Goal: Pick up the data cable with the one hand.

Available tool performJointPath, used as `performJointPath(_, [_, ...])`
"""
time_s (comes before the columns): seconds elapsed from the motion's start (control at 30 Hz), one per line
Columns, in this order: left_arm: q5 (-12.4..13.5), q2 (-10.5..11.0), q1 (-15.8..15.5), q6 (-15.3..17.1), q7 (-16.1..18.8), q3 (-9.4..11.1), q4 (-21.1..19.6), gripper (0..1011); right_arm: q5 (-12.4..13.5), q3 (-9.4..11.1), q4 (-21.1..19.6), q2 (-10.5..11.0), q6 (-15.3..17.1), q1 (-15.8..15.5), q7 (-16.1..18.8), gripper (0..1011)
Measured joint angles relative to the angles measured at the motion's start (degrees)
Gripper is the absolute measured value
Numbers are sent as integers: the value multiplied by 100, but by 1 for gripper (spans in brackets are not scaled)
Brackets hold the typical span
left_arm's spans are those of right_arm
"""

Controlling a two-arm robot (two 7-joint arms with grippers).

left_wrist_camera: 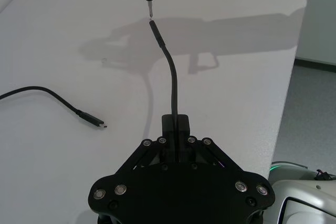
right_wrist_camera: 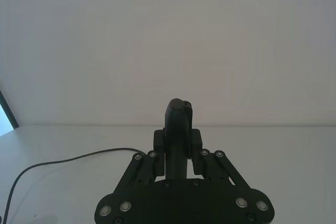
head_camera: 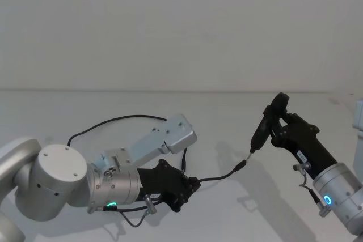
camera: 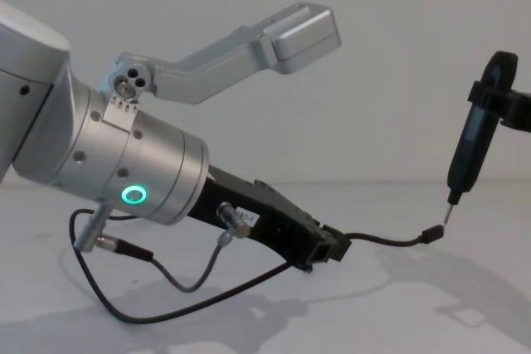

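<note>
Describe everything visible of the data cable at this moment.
The data cable is long, thin and black, rubbery-looking, with a small plug at each end. The left gripper is shut on it near one end, holding that stretch lifted off the white table; this plug points at, and nearly meets, the metal tip of the pen-like tool held in the right gripper. The rest trails back in a loose curve, its other plug lying on the table.
</note>
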Motion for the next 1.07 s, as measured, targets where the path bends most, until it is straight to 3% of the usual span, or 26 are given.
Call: performJointPath(1.07, [0,0,0,0,1,0,1,40,42,-88,88,32,-6,48,6,279])
